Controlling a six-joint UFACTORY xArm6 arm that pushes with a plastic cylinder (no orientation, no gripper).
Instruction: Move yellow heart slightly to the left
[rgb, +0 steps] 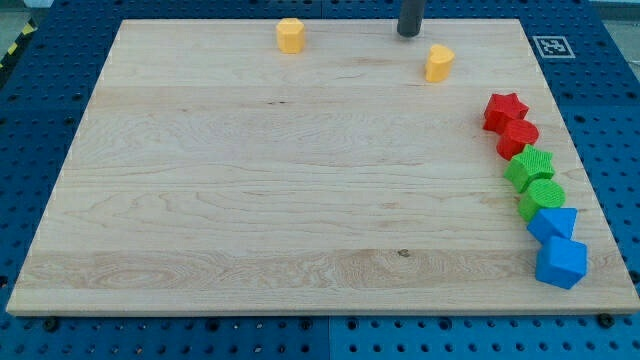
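Observation:
Two yellow blocks lie near the view's top. The one at the right (438, 62) has a notched, heart-like shape. The one at the left (290, 35) looks like a hexagon. My tip (409, 33) stands on the board close to the heart-like block, a little above and to the left of it, with a small gap between them. The rod's upper part is cut off by the view's top edge.
A curved row of blocks lies along the board's right edge: red star (505, 110), red round block (518, 137), green star (529, 166), green round block (541, 197), blue triangle (552, 222), blue cube (561, 262). The wooden board (280, 200) sits on a blue pegboard.

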